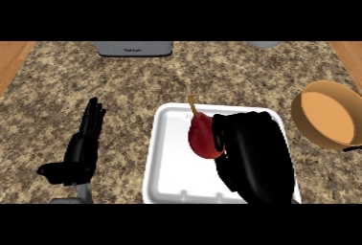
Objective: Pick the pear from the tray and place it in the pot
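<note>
Pear (pixel 202 136): a dark red pear lying on the white tray, in the tray's middle to upper part, left of the right hand and touching it along its right flank.
Pear axis: the long axis runs nearly from 12 to 6 o'clock, tilted slightly; the thin tan stem points toward 12 o'clock, just a little to 11, and the fat rounded end points toward 6 o'clock, a little to 5.
Tray (pixel 170 162): white, squarish with rounded corners and a raised rim, sitting at the counter's lower centre; its right half is covered by the right hand.
Right hand (pixel 253 158): a black mass lying over the tray's right side, at 3 o'clock from the pear; it presses against the pear's side, but whether the fingers curl round the fruit cannot be told from this view.
Left hand (pixel 84 143): on the counter at 9 o'clock from the tray, well apart from it, fingers straight and pointing toward 12 o'clock, thumb out toward 8 o'clock; it holds nothing.
Pot (pixel 326 117): tan-orange, round, at 2 o'clock from the tray near the view's right edge, its opening in view.
Grey appliance (pixel 133 48): at 11 o'clock along the counter's far edge; it bears a small line of writing, too small to read.
Counter (pixel 127 91): speckled brown stone, with wood showing at both upper corners.
</note>
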`<action>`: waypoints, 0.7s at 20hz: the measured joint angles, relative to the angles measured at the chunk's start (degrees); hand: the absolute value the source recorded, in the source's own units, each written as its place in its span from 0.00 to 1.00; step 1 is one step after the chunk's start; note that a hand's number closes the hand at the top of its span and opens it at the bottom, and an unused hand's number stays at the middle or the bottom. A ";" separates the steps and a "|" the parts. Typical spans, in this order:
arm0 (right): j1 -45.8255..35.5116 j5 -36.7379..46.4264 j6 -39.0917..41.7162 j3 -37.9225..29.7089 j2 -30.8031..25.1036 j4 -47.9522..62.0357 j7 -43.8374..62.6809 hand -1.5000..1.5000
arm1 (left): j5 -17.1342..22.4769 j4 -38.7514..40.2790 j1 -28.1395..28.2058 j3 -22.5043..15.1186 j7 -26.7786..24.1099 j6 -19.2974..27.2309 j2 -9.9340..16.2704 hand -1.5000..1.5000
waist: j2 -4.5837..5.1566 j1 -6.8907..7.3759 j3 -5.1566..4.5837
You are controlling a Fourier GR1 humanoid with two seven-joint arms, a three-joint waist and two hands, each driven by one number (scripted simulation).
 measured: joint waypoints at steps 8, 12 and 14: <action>-4.20 3.78 4.68 -6.47 -0.61 -4.90 5.48 1.00 | -0.17 -2.01 0.63 -0.16 0.88 0.10 0.09 0.50 | 0.10 0.35 0.01; -5.74 1.60 5.40 -14.59 -3.24 -4.64 3.56 1.00 | 0.24 -0.84 -0.76 0.64 0.94 -0.31 0.29 0.50 | 0.18 0.35 0.03; -5.25 -0.15 4.98 -18.94 -5.44 -4.48 1.51 1.00 | 0.28 -1.03 -0.44 0.92 0.94 -0.52 0.60 0.50 | 0.20 0.36 0.02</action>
